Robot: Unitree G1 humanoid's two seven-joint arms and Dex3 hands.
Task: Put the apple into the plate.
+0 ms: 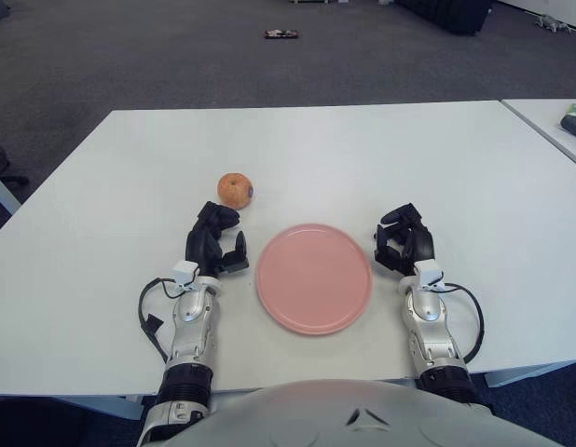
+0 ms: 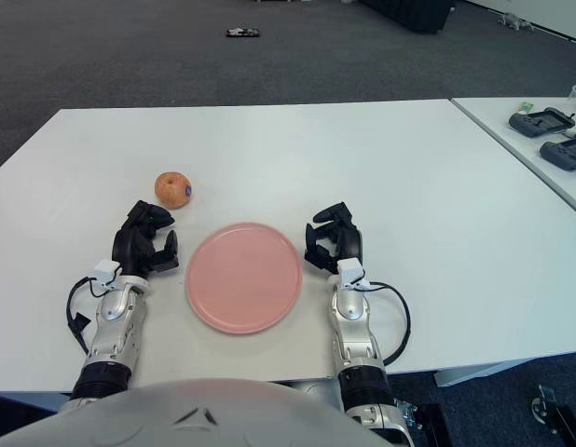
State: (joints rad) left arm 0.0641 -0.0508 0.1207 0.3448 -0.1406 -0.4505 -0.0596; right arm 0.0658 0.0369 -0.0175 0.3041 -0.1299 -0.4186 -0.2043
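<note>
Left eye view shows the apple sitting on the white table, left of centre and a little farther from the robot than the plate. It is orange-red with a small dark sticker on its right side, and nothing is holding it. The pink plate lies flat and bare near the table's front edge, to the right of the apple and nearer the robot; the two are apart, with white table between them.

The left hand is just below the apple, at the plate's left edge. Its dark fingers are loosely curled and spread, gripping nothing, and the topmost fingertips sit close to the apple without visibly touching it. The right hand shows at the plate's right side, fingers likewise relaxed and part-curled, holding nothing.

Beyond the table is grey carpet with a small dark object lying on it far back. A second white table stands at the right, carrying dark handheld controllers.
</note>
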